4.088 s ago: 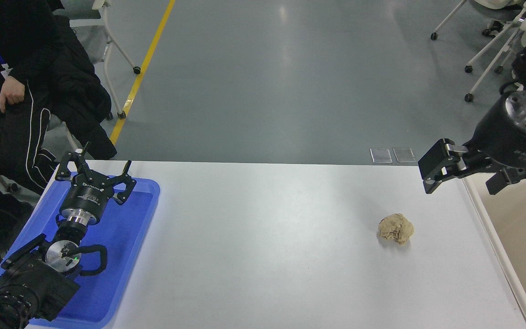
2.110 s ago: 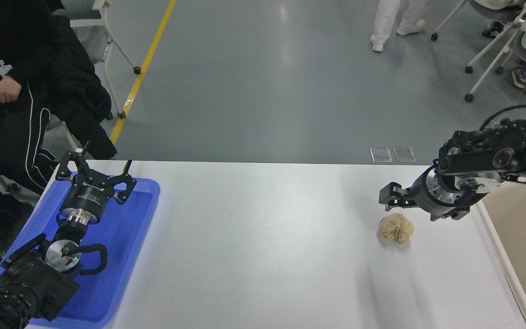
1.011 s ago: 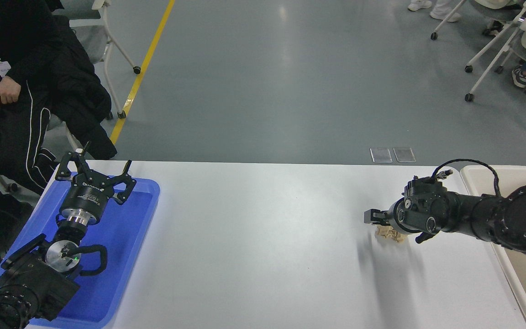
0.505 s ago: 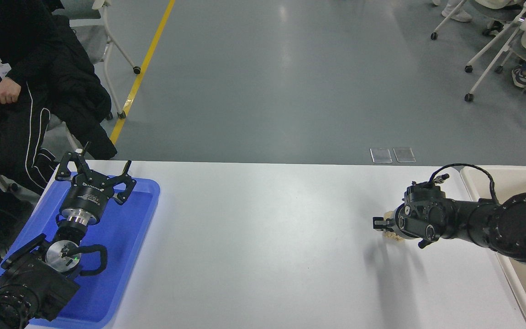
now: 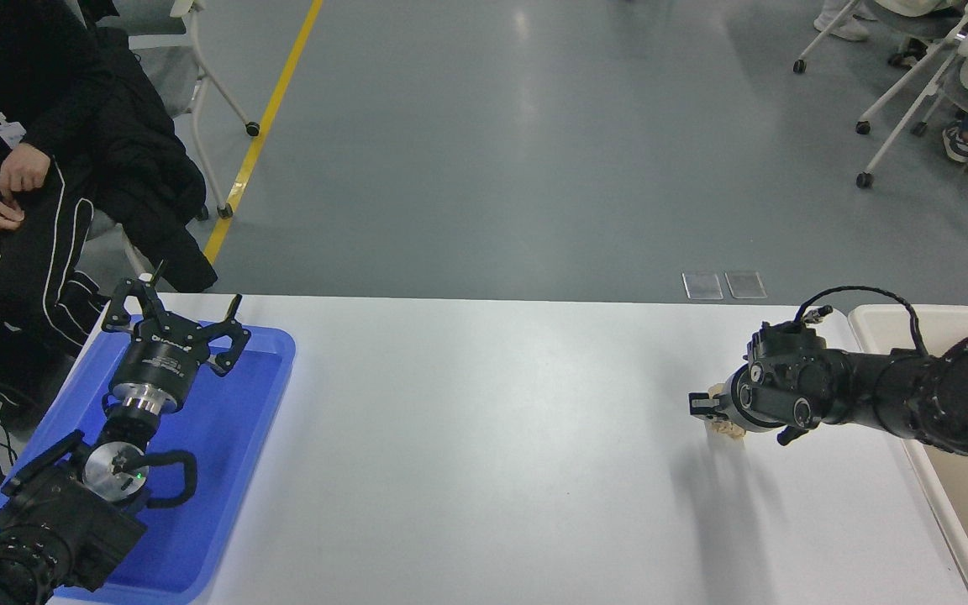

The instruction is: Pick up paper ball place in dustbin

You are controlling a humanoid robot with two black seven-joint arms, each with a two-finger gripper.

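Note:
The tan paper ball (image 5: pixel 729 429) is mostly hidden under my right gripper (image 5: pixel 707 410); only a small crumpled edge shows below the wrist. The right gripper reaches in low from the right and is closed around the ball, just above the white table (image 5: pixel 484 437). The cream dustbin (image 5: pixel 946 512) stands at the table's right edge, right behind the right arm. My left gripper (image 5: pixel 175 323) is parked open over the blue tray (image 5: pixel 223 470) at the lower left.
A person in black sits at the far left beside the table. Wheeled chairs stand on the grey floor at the top right. The right arm's shadow falls on the table in front of the ball.
My right arm came down from above the dustbin to the ball and closed on it. In the last half second it has risen slightly with the ball.

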